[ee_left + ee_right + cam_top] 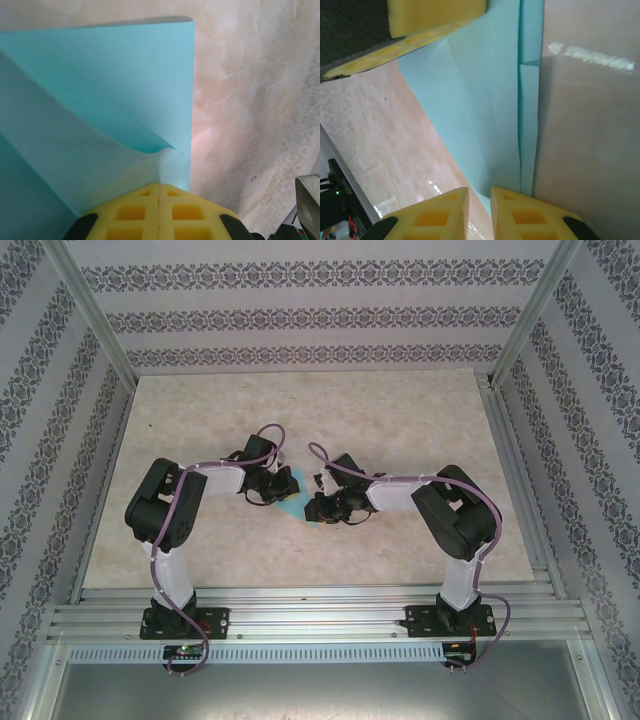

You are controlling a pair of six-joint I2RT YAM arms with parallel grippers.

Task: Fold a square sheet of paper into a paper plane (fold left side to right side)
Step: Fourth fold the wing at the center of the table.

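A beige marbled tabletop (400, 410) is enclosed at nine, twelve and three o'clock by patterned wallpaper walls (300, 280). Grooved aluminium rails (320, 605) are laid along its six o'clock edge.

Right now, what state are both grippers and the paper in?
left gripper: shut, pinching a lifted edge of the sheet of paper
right gripper: open, with a narrow gap, at the sheet's edge
sheet of paper: creased, partly folded, one flap curled up off the table
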